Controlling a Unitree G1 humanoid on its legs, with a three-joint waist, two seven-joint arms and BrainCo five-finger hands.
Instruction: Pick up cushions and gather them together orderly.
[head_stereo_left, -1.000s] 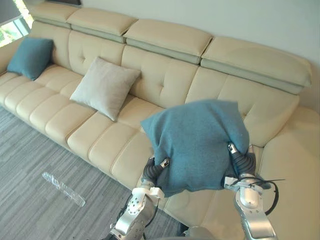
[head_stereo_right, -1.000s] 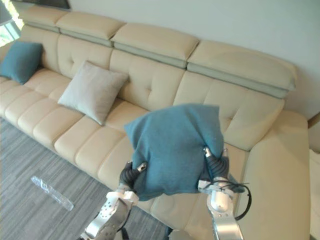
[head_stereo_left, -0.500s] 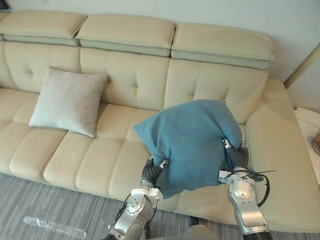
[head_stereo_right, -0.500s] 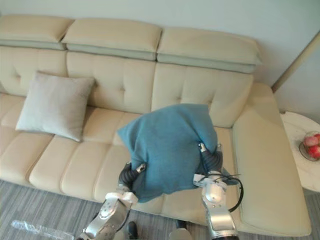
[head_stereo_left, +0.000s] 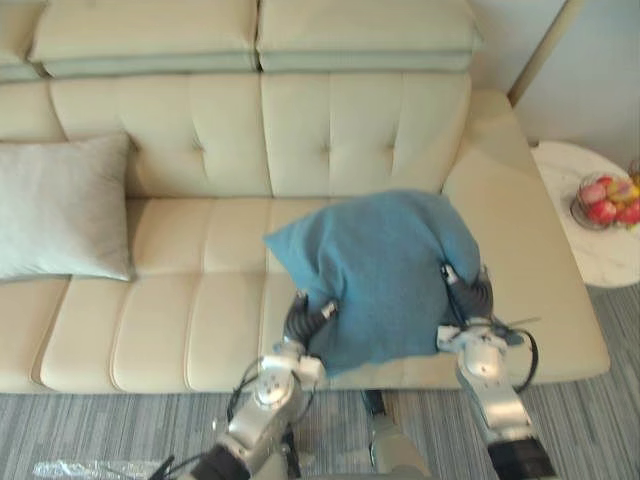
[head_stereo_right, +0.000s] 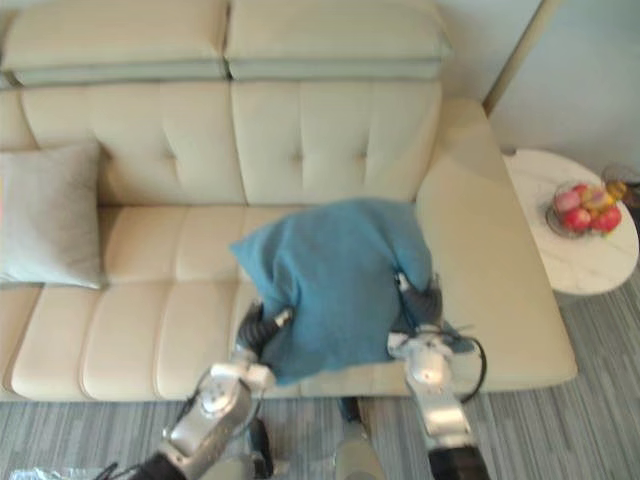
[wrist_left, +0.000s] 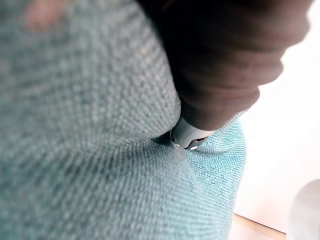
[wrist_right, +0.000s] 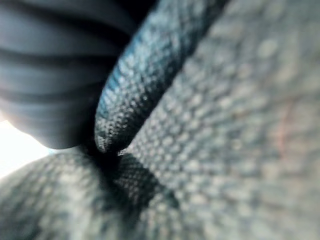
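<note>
Blue cushion (head_stereo_left: 380, 270) is off the seat, held up between the left hand (head_stereo_left: 303, 322) at its lower left edge and the right hand (head_stereo_left: 468, 298) at its right edge. Both hands are sunk into the knit cloth, closed on it from either side. The left wrist view shows just a bit of silver metal buried in a fold of the fabric.

The cushion hangs over the right end of the cream sofa (head_stereo_left: 200, 300), in front of the backrest and above the seat. A grey cushion (head_stereo_left: 55, 210) leans against the backrest at the left, well apart from the blue one. Beyond the sofa's right arm stands a small round white desk (head_stereo_left: 590, 255) with a bowl of fruit (head_stereo_left: 605, 200) on it.

As I judge it, the pick-up of this one cushion is done. The gathering is not, since the two cushions are far from each other and the blue one has yet to be set down neatly beside the grey.

No brand, label or writing can be read — the cushion covers, sofa and desk are plain.
</note>
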